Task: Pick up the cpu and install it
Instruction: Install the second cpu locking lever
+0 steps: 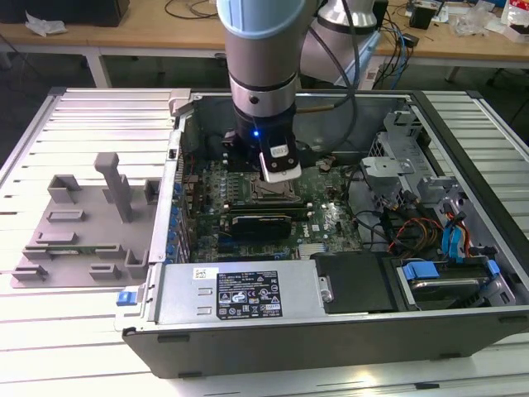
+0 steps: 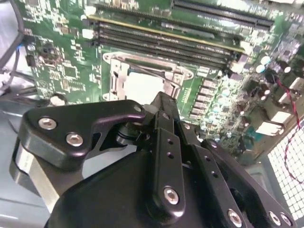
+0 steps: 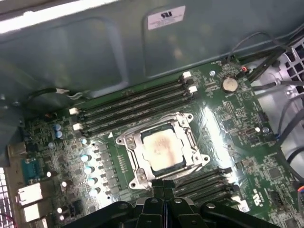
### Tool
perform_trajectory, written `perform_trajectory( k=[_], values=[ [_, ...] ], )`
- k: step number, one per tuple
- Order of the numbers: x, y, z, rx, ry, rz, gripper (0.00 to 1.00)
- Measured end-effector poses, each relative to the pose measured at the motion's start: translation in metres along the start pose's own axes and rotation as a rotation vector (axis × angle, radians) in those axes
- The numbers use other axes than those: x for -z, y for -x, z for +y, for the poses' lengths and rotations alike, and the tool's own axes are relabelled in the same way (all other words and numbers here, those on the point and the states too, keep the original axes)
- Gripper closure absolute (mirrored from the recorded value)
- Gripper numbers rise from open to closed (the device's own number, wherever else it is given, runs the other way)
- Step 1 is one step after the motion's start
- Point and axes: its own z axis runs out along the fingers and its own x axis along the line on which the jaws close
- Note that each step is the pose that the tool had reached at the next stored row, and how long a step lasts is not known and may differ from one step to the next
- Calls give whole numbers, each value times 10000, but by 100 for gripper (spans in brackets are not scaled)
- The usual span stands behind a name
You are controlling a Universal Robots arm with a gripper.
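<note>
Near the centre of the exterior view, my black gripper [image 1: 269, 184] hangs low inside the open grey computer case [image 1: 463, 331], just over the green motherboard [image 1: 331, 219]. My grey arm [image 1: 263, 66] comes down from the top of that frame, and a white block [image 1: 279, 163] on my wrist faces the camera.

At the bottom middle of the first wrist view my fingers [image 3: 164, 186] are pressed together with nothing between them, their tips just short of the near edge of the silvery metal socket frame [image 3: 129, 141]. The cpu [image 3: 160, 147], a flat square chip with a pale metal top, lies seated inside that frame at the centre of the picture, flat and level with it. I do not touch it.

Long black memory slots [image 3: 133, 107] run beside the socket, toward the upper middle of the frame, and a round silver coin battery [image 3: 230, 84] sits at the upper right.

In the second wrist view the cpu [image 2: 142, 85] shows bright white just beyond my shut fingertips [image 2: 164, 102], at the upper middle.
</note>
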Motion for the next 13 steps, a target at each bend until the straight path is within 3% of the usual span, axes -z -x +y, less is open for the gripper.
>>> perform_trajectory(
  k=[4,10,13],
  values=[
    [-17,39,-93,-27,-15,40,89],
    [-167,47,-148,-92,-33,76,89],
    [-218,18,-164,-117,-29,72,89]
  ],
)
